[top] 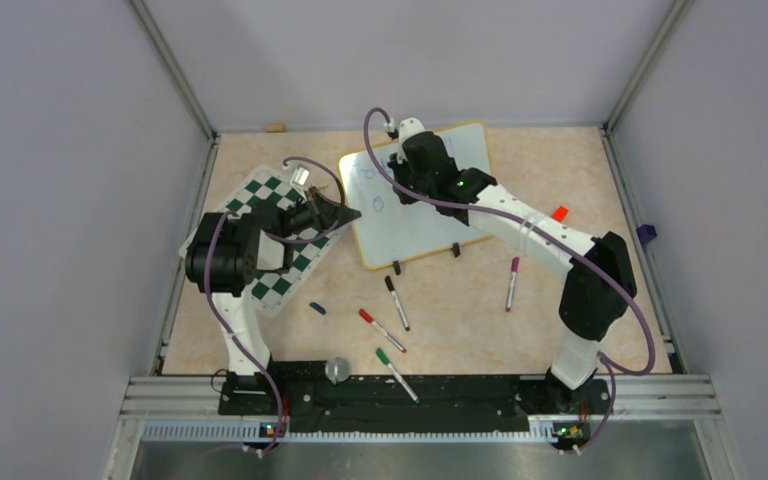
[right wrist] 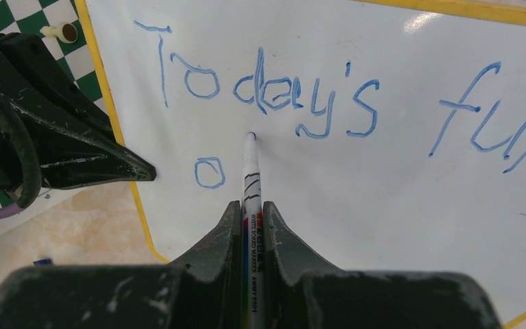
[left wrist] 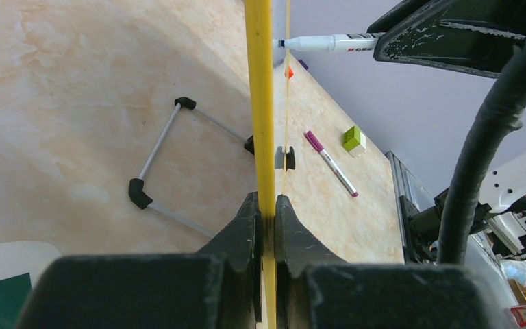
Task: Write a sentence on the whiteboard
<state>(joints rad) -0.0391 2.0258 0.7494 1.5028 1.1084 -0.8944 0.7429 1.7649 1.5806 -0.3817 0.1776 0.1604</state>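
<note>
The whiteboard stands propped up at the back middle of the table. My left gripper is shut on its yellow left rim, which runs edge-on between the jaws of that gripper. My right gripper is shut on a white marker. The marker's tip meets the whiteboard just below the "d" of "Today's". The sentence reads "Today's full" in blue on the top line. A lone "o" sits below it, left of the tip.
A green-and-white chess mat lies under the left arm. Black, red, green and purple markers lie in front of the board. A blue cap is near them. The board's wire stand sits behind it.
</note>
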